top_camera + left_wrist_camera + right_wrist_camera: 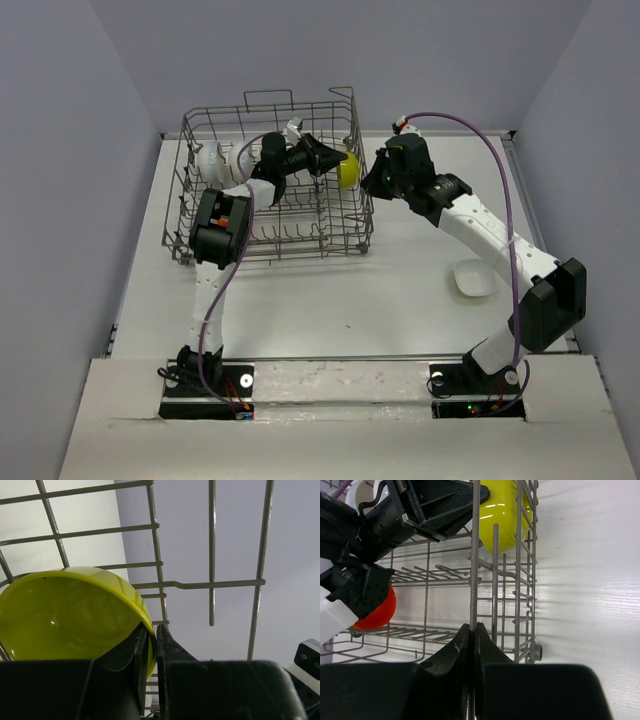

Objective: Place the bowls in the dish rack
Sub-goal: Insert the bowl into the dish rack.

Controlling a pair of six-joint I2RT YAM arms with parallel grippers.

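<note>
1. Standing on the table (400, 300), the grey wire rack (300, 250) (520, 605) holds a yellow bowl (348, 170) (65, 615) (502, 510). The bowl is tipped on edge just inside the rack's right wall, towards its far end.
2. The left gripper (335, 160) (152, 635) reaches in over the rack. It is clamped on the yellow bowl's rim, with one finger inside the bowl and one outside.
3. The right gripper (372, 182) (472, 630) is just outside the rack's right wall. Its jaws are closed on the top rail of that wall.
4. A white bowl (473, 278) lies on the table, well to the right of the rack.
</note>
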